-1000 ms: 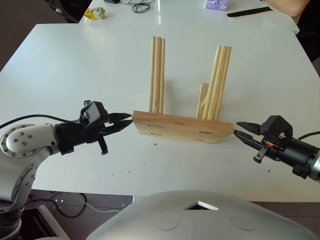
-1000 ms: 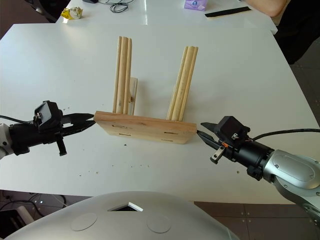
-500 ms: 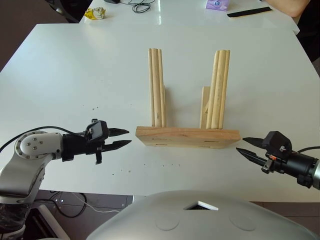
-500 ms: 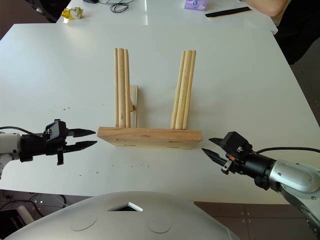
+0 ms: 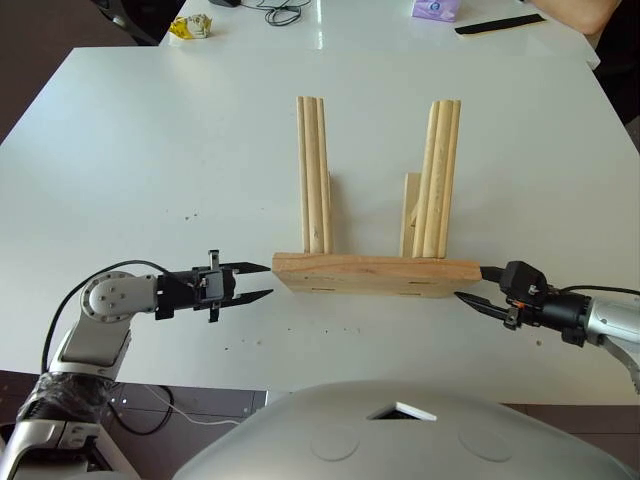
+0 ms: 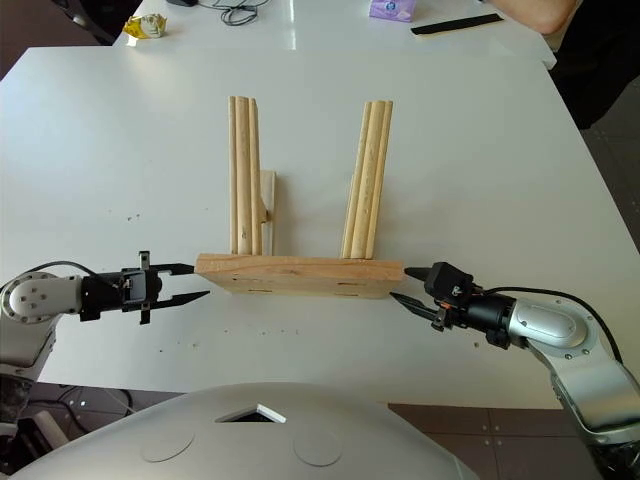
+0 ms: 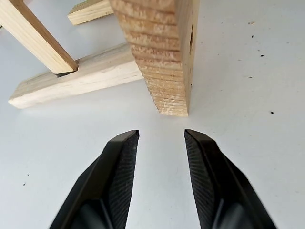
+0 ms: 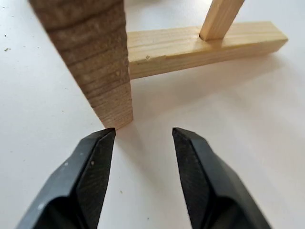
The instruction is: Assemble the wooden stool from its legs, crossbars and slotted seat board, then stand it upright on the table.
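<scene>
The assembled wooden stool lies on its side in the middle of the table. Its slotted seat board (image 5: 375, 274) stands on edge at the front, and the two leg pairs (image 5: 314, 170) (image 5: 438, 175) point away from me along the table, each with its own crossbar (image 5: 408, 215). My left gripper (image 5: 265, 281) is open, low over the table, just off the board's left end (image 7: 162, 62). At the board's right end (image 8: 95, 52), my right gripper (image 5: 470, 284) is also open, with its upper finger close to the wood. Neither holds anything.
A yellow wrapper (image 5: 190, 27), cables (image 5: 285, 12), a purple pack (image 5: 435, 9) and a black strip (image 5: 500, 24) lie on the far table. Small dark specks dot the white tabletop (image 5: 130, 150) near the front edge. There is bare table on both sides of the stool.
The stool went from skewed between the grippers to resting square on the table. Both grippers drew back and down, then closed in again on the board's ends, still open.
</scene>
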Robot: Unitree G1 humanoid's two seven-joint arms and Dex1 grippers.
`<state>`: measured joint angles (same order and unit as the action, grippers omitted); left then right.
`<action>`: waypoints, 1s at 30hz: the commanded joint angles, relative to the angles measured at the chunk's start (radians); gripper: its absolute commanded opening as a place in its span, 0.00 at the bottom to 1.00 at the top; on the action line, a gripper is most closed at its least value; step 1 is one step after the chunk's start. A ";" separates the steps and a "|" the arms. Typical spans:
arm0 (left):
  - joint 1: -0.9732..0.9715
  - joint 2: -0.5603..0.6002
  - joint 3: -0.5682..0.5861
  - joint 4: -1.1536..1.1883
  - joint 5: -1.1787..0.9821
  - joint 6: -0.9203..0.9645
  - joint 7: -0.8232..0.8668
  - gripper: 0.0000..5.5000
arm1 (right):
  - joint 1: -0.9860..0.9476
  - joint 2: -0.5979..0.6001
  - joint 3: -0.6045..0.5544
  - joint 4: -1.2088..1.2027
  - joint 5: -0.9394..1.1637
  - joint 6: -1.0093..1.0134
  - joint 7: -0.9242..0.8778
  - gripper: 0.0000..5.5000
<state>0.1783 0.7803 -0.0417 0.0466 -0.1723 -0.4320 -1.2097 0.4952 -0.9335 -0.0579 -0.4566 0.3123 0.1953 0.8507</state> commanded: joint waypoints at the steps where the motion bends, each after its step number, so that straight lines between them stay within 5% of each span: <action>1: -0.044 -0.019 -0.039 0.071 0.028 -0.055 0.005 0.33 | -0.050 0.015 0.049 0.030 -0.028 -0.036 0.048 0.40; 19: -0.149 -0.080 -0.186 0.143 0.052 -0.126 -0.017 0.33 | -0.116 0.063 0.138 0.087 -0.103 -0.081 0.113 0.40; 30: -0.192 -0.028 -0.141 0.231 0.030 -0.135 -0.021 0.33 | -0.090 0.055 0.114 0.104 -0.117 -0.115 0.125 0.40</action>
<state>0.0057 0.7227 -0.1957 0.2553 -0.1374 -0.5739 -1.2187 0.3882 -0.8739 0.0724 -0.3507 0.1960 0.0849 0.9707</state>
